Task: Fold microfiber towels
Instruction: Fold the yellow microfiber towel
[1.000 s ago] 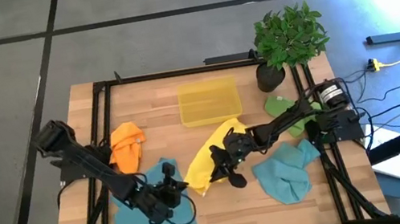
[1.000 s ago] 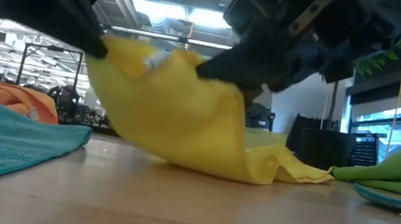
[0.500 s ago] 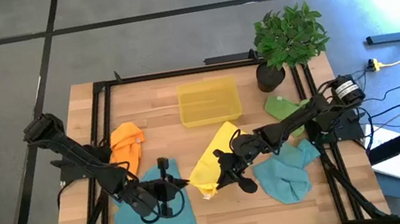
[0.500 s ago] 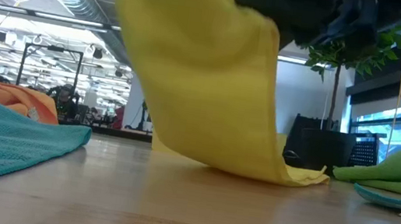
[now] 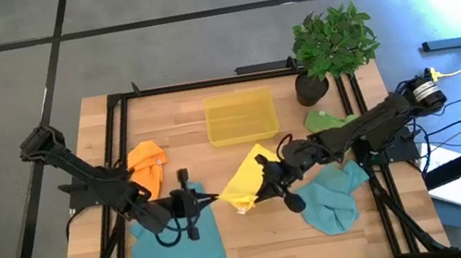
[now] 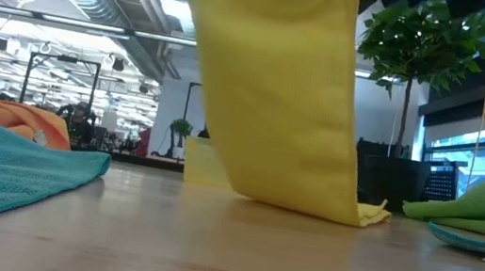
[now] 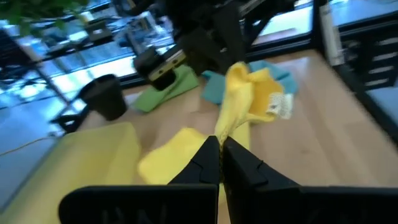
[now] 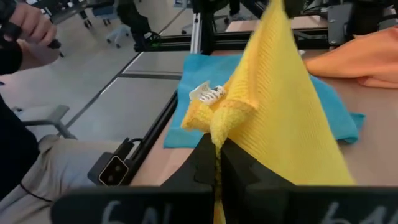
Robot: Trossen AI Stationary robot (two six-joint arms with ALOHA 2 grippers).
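Observation:
The yellow towel (image 5: 246,179) hangs lifted between my two grippers near the table's middle; its far end (image 6: 360,212) rests on the wood. My left gripper (image 5: 215,198) is shut on its left near corner, and my right gripper (image 5: 263,191) is shut on its right near corner, the one with the white tag (image 8: 208,93). An orange towel (image 5: 146,166) and a teal towel (image 5: 176,249) lie at the left. Another teal towel (image 5: 327,199) and a green towel (image 5: 323,120) lie at the right. My left gripper pinches a gathered edge of the yellow towel (image 7: 219,132) between its two fingers, coming nearly level from the table's left. The cloth runs on from the fingers toward the other gripper, off the table here. My right gripper pinches the bunched corner by the tag (image 8: 221,122) between its two fingers, coming nearly level from the table's right. The towel hangs below the fingers, and only its far end lies on the table.
A translucent yellow bin (image 5: 241,116) stands behind the yellow towel at the far middle. A potted plant (image 5: 331,45) stands at the far right corner. A black frame (image 5: 116,120) runs along the table's sides. A person sits beyond the table's near side.
Both grippers have risen, still shut on the yellow towel. Its near edge has gone up with them, so the cloth now hangs as a steep sheet instead of a low heap, while its far end has stayed on the table.

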